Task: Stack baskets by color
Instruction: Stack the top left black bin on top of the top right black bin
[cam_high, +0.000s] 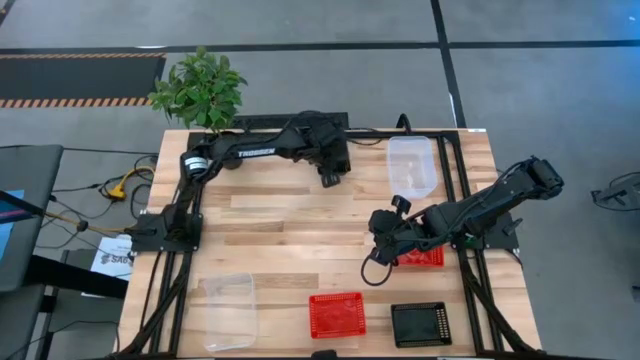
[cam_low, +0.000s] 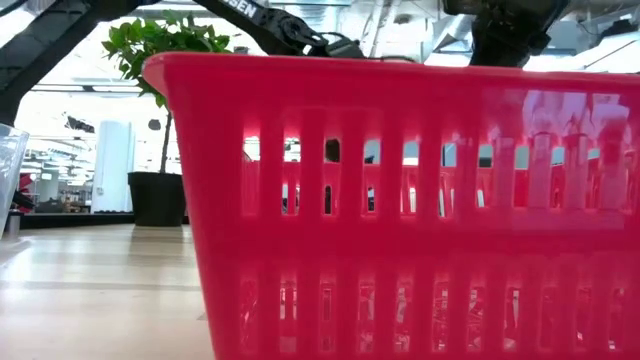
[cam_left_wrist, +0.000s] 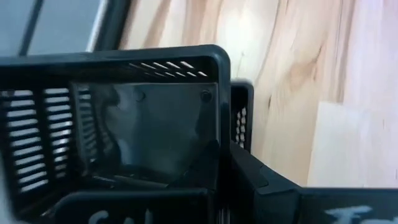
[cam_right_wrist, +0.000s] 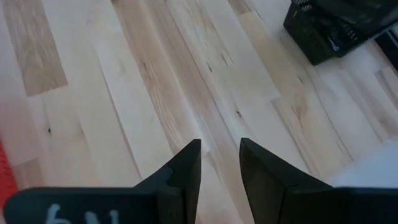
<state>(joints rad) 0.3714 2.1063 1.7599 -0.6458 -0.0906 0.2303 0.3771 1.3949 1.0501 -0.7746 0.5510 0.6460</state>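
My left gripper is at the table's far middle, shut on a black perforated basket, which also shows in the right wrist view. A second black rim shows just beyond it. My right gripper hangs open over bare wood at the right middle, holding nothing. A red basket rests on the table under the right arm. Another red basket and a black basket stand on their bottoms near the front edge. Clear baskets lie at the far right and front left. My left gripper has the black basket by one side wall, next to a top corner. One finger is inside the basket and the other outside. The fingers come slanting down from the table's left. Whether the basket is clear of the table, I cannot tell.
A potted plant stands at the far left corner. The front red basket fills the low view. Bare wood lies in the table's middle. Black frame rails run along both sides.
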